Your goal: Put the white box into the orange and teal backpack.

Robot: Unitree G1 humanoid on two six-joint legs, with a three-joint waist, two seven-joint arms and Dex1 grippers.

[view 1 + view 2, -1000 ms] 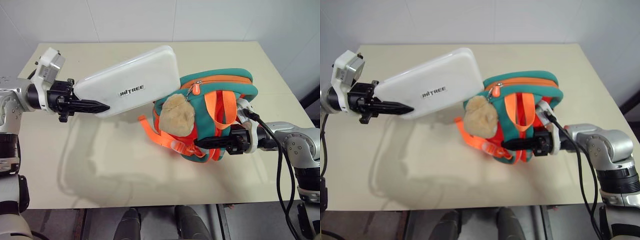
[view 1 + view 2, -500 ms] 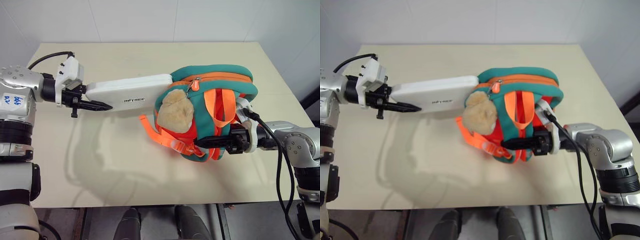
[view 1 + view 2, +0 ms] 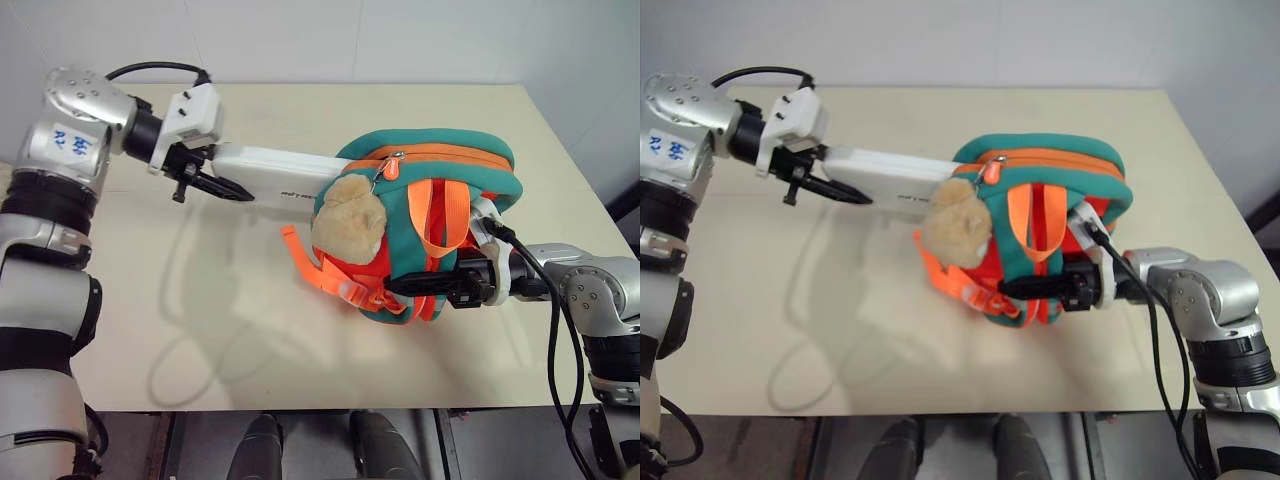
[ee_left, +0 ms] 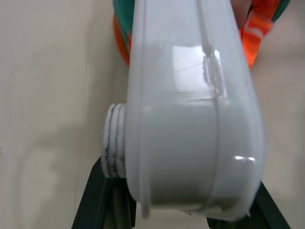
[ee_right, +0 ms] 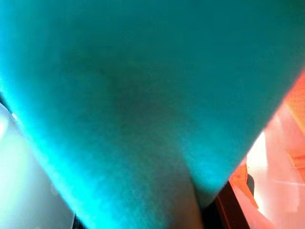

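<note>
Between the two hands, white box [image 3: 275, 173]: held edge-on off the table, one end clamped in the left hand, the other end gone behind the backpack's teal rim.
Hidden end of box: covered by the plush toy and the rim; how far it has entered cannot be told.
Lettering on box: small dark print on the near face, too small to read.
Left hand [image 3: 222, 186]: black fingers closed on the box's near end, box running away from it toward the backpack.
Left wrist view of box [image 4: 190, 119]: its rounded white end close up, with a ribbed white stub at one side; black fingers [image 4: 102, 200] cut off below.
Orange and teal backpack [image 3: 440, 175]: lifted at the right hand's side, zip line with orange trim facing up; inside not visible.
Right hand [image 3: 425, 285]: fingers closed on the backpack's lower strap area, visible tip just beside the orange webbing.
Right wrist view: teal fabric [image 5: 143, 95] pressed against the lens.
Plush toy [image 3: 350, 220]: tan, hanging at the backpack's end facing the left hand.
Table [image 3: 250, 330]: beige, beneath both hands.
</note>
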